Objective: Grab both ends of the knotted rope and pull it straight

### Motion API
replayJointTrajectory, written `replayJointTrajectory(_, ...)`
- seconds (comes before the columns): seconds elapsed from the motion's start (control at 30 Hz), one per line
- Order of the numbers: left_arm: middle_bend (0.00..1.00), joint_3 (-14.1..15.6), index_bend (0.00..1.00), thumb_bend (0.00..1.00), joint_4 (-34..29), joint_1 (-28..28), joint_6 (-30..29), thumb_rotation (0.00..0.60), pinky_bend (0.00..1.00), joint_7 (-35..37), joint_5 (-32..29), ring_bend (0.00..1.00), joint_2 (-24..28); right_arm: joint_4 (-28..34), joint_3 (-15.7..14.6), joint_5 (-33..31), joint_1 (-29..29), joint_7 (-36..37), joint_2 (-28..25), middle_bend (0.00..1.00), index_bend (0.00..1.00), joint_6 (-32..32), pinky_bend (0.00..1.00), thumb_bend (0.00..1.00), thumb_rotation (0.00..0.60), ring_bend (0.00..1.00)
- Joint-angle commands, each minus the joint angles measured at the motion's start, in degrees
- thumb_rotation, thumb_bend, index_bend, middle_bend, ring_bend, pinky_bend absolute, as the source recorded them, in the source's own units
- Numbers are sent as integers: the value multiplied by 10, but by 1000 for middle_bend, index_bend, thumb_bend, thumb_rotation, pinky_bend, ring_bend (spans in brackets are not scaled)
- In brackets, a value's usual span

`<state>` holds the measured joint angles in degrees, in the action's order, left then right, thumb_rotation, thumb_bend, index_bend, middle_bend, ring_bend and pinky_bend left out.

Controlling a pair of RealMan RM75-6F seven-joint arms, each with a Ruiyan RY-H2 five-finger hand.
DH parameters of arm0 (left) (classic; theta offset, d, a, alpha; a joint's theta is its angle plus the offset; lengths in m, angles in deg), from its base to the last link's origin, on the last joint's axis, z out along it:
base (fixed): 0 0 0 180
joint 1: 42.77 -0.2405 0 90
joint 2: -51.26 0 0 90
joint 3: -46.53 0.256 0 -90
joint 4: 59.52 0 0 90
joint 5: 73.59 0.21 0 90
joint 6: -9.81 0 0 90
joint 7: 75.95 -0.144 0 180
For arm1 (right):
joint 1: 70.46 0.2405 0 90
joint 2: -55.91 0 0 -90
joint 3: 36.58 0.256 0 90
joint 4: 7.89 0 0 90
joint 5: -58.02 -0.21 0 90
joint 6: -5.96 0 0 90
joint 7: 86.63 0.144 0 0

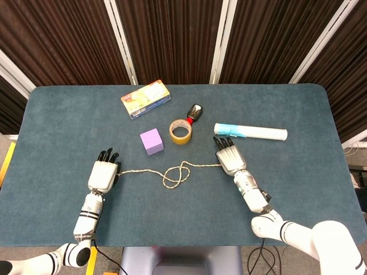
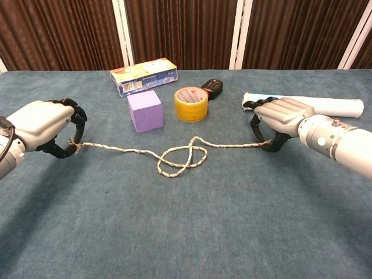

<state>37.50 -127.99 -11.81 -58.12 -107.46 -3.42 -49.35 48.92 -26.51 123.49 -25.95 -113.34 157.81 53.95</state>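
Observation:
A thin beige knotted rope (image 1: 172, 172) (image 2: 174, 157) lies across the blue-grey table, with a loose loop at its middle. My left hand (image 1: 103, 173) (image 2: 42, 126) pinches the rope's left end between thumb and finger. At the rope's right end, my right hand (image 1: 229, 157) (image 2: 279, 118) pinches it the same way. Both hands sit low over the table, palms down. The rope runs slack between them, with the loop resting on the cloth.
Behind the rope stand a purple cube (image 1: 151, 141) (image 2: 145, 110), a yellow tape roll (image 1: 180, 132) (image 2: 191, 103), a small black and red device (image 1: 194, 113), a printed box (image 1: 145, 98) and a white tube with a blue end (image 1: 250, 132) close behind my right hand.

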Motion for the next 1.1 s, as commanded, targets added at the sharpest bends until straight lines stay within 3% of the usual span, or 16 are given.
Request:
replayJointTrajectory(0.03,217,0,684,429,-1,0,-1,600,170,-1,0,93,1,1,0,0,0,1,-1,93,739,1,0,590,600,0)
replayJointTrajectory(0.3,215,-1,683,457,-4,-1,-11,600,169,6,9,94,7,6,2,-2,-3,6,-10,98,757,5,0,651,600,0)
replayJointTrajectory(0.67,213,-2,683,509,-14,-9,-28,600,169,16,19,99,29,39,7,-3,-16,13,-48,100,761,25,0,654,600,0)
replayJointTrajectory(0.87,213,21,683,508,-41,-36,-56,600,170,26,37,99,55,97,-2,-2,-53,7,-120,100,761,66,0,654,600,0)
replayJointTrajectory(1.1,213,21,683,507,-60,-60,-80,600,169,41,39,99,88,129,-15,-7,-86,9,-174,100,761,84,0,654,600,0)
